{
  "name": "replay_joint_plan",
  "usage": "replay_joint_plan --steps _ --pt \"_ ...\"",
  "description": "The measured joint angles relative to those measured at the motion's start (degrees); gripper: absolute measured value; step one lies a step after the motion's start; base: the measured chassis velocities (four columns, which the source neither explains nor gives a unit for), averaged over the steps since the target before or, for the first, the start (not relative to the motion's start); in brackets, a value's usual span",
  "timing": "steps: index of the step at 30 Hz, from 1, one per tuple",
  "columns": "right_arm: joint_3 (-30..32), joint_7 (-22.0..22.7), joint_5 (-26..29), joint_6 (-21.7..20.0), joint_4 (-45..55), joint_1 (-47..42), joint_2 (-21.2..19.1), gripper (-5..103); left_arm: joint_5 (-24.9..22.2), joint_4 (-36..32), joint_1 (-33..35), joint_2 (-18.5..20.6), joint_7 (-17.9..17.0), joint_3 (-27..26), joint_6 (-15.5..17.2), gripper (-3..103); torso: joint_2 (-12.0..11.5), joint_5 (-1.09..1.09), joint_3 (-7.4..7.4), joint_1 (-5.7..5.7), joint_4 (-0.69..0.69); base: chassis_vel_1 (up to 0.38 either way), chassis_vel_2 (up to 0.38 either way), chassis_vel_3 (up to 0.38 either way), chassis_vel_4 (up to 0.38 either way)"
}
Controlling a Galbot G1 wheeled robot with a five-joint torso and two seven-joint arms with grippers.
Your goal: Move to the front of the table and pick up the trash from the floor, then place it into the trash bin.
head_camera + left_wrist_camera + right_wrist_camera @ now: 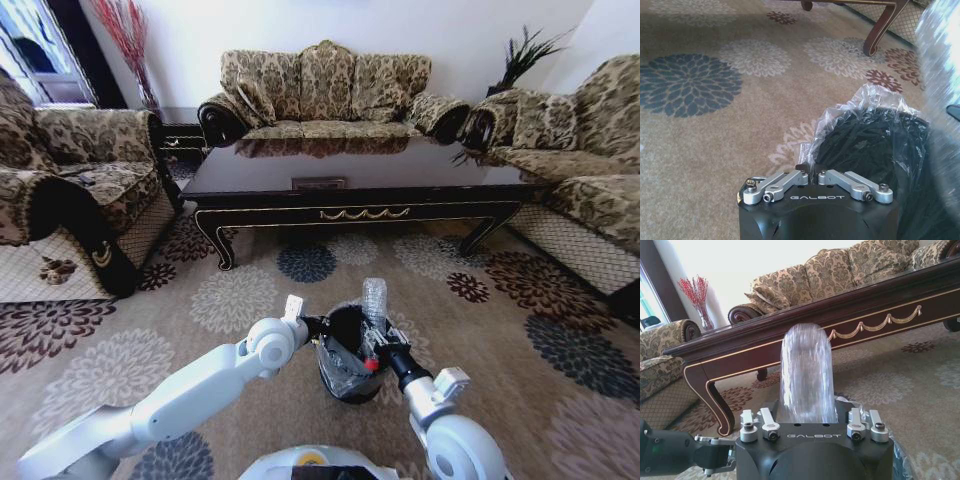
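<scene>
My right gripper (377, 345) is opening around the clear plastic bottle (374, 298), which stands bottom-up with its red cap pointing down over the trash bin (345, 378). In the right wrist view the bottle (807, 370) rises between the fingers of that gripper (807, 412). The small black bin with its shiny bag (875, 145) sits on the patterned carpet (240, 300) just before me. My left gripper (315, 326) is shut on the left rim of the bin, the bag's edge pinched at the gripper (806, 167). The dark wooden table (350, 170) stands beyond.
Patterned sofas ring the table: one (325, 85) behind it, an armchair (70, 190) to the left, another sofa (590, 170) to the right. The table's curved legs (720, 410) stand on the carpet. Open carpet lies between the bin and the table.
</scene>
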Motion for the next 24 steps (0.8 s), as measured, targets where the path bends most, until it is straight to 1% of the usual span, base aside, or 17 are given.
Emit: replay_joint_plan --steps 3,5,7,8,10,12,16,17,20,21,24 --pt "-0.2 0.0 -0.1 0.0 0.0 -0.2 0.3 80 0.2 -0.2 0.7 0.4 0.0 -0.2 0.0 4 0.0 0.00 0.00 0.00 0.00 0.000 0.000 0.000 0.000" --pt "-0.3 0.0 -0.2 0.0 0.0 -0.2 0.3 80 0.2 -0.3 0.8 0.6 0.1 -0.3 0.0 4 0.0 0.00 0.00 0.00 0.00 0.000 0.000 0.000 0.000" --pt "-0.3 0.1 -0.2 0.0 0.0 -0.1 0.3 90 0.3 -0.3 0.9 0.7 0.1 -0.6 0.0 4 0.0 0.00 0.00 0.00 0.00 0.000 0.000 0.000 0.000" --pt "-0.3 0.1 -0.2 0.0 0.0 -0.1 0.3 90 0.3 -0.3 0.9 0.7 0.1 -0.6 0.0 4 0.0 0.00 0.00 0.00 0.00 0.000 0.000 0.000 0.000" --pt "-0.3 0.1 -0.2 -0.1 0.0 -0.1 0.2 98 0.3 -0.3 1.1 0.9 0.2 -1.1 0.0 4 0.0 0.00 0.00 0.00 0.00 0.000 0.000 0.000 0.000" --pt "-0.2 0.1 -0.2 -0.1 0.0 0.0 0.2 100 0.3 -0.3 1.3 1.0 0.3 -1.5 0.0 4 0.0 0.00 0.00 0.00 0.00 0.000 0.000 0.000 0.000" --pt "0.3 0.3 -0.2 0.1 0.0 -0.2 0.1 100 0.3 -0.2 1.7 2.4 1.4 -5.6 0.2 4 0.0 0.00 0.00 0.00 0.00 0.000 0.000 0.000 0.000" --pt "0.3 0.3 -0.2 0.1 0.0 -0.2 0.1 100 0.3 -0.2 1.7 2.4 1.4 -5.6 0.2 4 0.0 0.00 0.00 0.00 0.00 0.000 0.000 0.000 0.000" --pt "0.7 0.5 0.0 0.4 -0.2 0.6 0.2 100 -0.2 0.0 2.1 4.0 2.1 -9.3 0.3 4 0.0 0.00 0.00 0.00 0.00 0.000 0.000 0.000 0.000" --pt "0.7 0.5 0.0 0.4 -0.2 0.6 0.2 100 -0.2 0.0 2.1 4.0 2.1 -9.3 0.3 4 0.0 0.00 0.00 0.00 0.00 0.000 0.000 0.000 0.000" --pt "1.2 0.7 -0.4 0.8 -0.2 1.9 0.5 100 0.3 0.1 4.2 6.3 3.5 -13.9 0.3 4 0.0 -0.01 0.00 0.00 0.00 0.000 0.000 0.000 0.000"
